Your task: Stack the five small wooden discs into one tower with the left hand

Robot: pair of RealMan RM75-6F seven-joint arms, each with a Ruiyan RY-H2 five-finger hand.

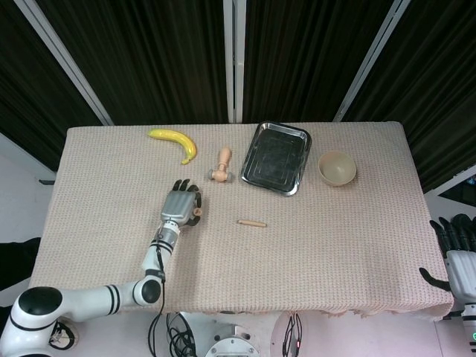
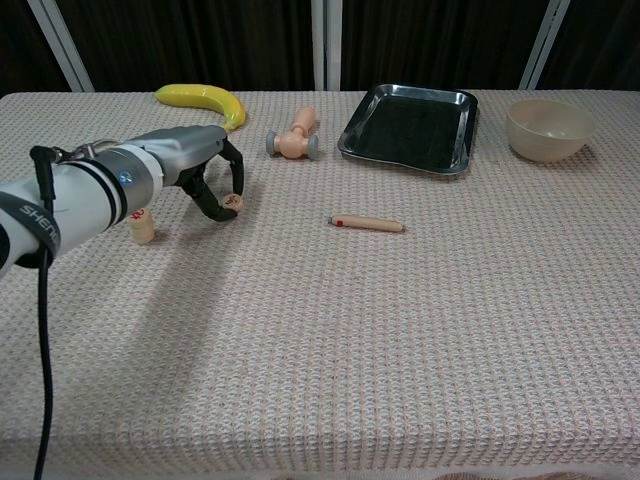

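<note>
the left hand (image 2: 205, 178) reaches over the woven tablecloth (image 2: 380, 330) with its dark fingertips (image 2: 222, 212) curled down around a single small wooden disc (image 2: 232, 203); the disc sits between thumb and fingers and looks pinched, though whether it is lifted off the cloth cannot be told. in the head view most of the disc shows at the same hand's right edge (image 1: 198, 213).

a short stack of wooden discs (image 2: 142, 227) stands on the cloth just left of the disc, partly hidden behind the left forearm, so its count cannot be read.

beyond the disc, toward the far edge, lie a yellow banana (image 2: 201, 99) and a small wooden toy hammer (image 2: 294, 138). a wooden stick with a red mark (image 2: 367, 223) lies to the disc's right, and farther right sit a metal tray (image 2: 410, 126) and a beige bowl (image 2: 548, 128).

the right hand (image 1: 456, 249) hangs off the table's right edge, well apart from the disc, fingers spread and holding nothing.
</note>
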